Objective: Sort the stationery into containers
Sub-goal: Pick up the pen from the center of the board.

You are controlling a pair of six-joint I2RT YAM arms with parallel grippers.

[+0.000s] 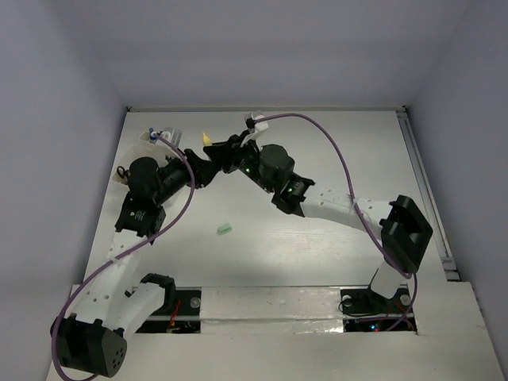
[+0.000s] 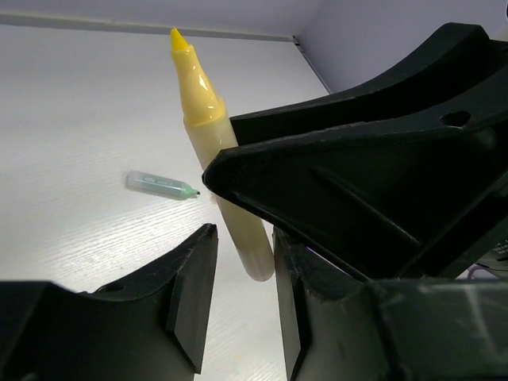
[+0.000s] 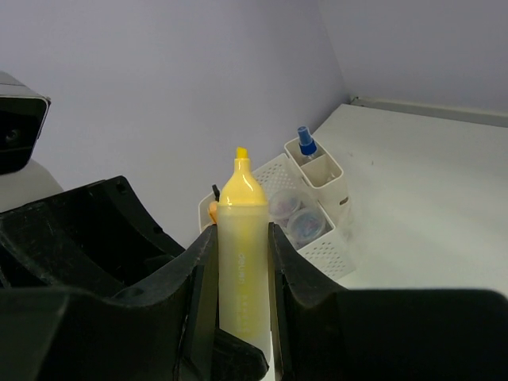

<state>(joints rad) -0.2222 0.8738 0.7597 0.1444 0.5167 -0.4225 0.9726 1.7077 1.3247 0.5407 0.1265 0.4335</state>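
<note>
My right tool (image 3: 240, 262) is clamped on the yellow marker (image 3: 240, 198). Both fingers press flat against its barrel, and the marker stands upright between them with its chisel tip pointing up, clear of the fingertips. The barrel's lower part runs down between the pads and out of sight.

My left tool (image 2: 242, 254) has its fingers apart. The marker's blunt bottom end sits in the gap between them: there is daylight between the barrel and the finger on the left of that camera's view, while the other finger lies right against it or nearly so, and I cannot tell which. The right tool's black body crosses just above the left fingers there, covering the middle of the barrel.

In the top view the two tools meet nose to nose above the far half of the desk (image 2: 79, 119), with the yellow tip poking up between them.

Beyond the right tool, past the marker, stand the off-white bins (image 3: 329, 252). A blue-topped bottle (image 3: 305, 144) stands upright in a narrow compartment, and two round clear jars (image 3: 300, 225) sit in the lattice-walled one next to it.

Beyond the left tool, off to the left of the marker, a small green piece (image 2: 163, 184) with a dark tip lies flat on the desk, well apart from both tools.
</note>
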